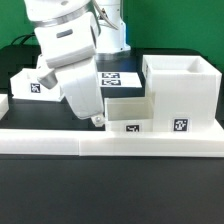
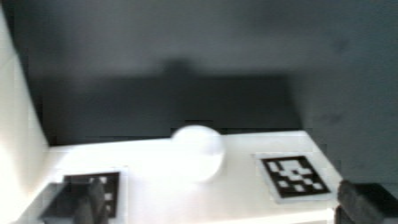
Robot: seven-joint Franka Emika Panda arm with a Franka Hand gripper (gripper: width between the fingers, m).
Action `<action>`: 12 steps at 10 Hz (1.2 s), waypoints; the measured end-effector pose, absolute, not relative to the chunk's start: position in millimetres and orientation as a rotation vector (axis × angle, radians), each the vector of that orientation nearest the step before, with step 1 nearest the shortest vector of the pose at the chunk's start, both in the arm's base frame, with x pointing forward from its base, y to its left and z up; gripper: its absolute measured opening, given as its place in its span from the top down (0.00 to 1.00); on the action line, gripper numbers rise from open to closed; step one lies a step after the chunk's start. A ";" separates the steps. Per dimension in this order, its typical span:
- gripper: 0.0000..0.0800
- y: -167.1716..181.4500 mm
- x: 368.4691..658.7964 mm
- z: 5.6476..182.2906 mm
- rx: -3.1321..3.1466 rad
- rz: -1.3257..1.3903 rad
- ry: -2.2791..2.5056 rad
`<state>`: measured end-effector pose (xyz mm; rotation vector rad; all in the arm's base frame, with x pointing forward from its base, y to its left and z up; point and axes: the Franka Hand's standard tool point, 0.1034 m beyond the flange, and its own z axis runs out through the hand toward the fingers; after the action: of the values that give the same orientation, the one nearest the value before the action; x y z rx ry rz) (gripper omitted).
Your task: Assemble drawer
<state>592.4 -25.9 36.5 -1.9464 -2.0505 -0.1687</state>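
Black tabletop (image 1: 40, 190) spreads beneath the claw (image 1: 96, 118), whose fingers stand apart (nothing gripped), a tray (image 1: 130, 112) touching beside it, its knob (image 2: 196, 152) just ahead. Beyond the tray sits the housing (image 1: 182, 88). Pushing the tray shut seems in hand; next, pushing it further into the housing.

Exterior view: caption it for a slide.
Gripper poised beside a small drawer tray, with the boxy housing alongside.
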 end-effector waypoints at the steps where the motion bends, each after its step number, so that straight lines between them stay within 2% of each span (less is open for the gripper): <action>1: 0.19 -19.7 594.7 34.1 -1.947 -0.181 -2.056; 7: 0.19 -2.6 598.8 32.5 -1.958 -0.197 -2.054; 12: 0.19 -6.7 599.5 27.6 -1.917 -0.132 -2.154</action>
<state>599.5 -6.7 27.6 -1.9173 -2.1541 -0.1324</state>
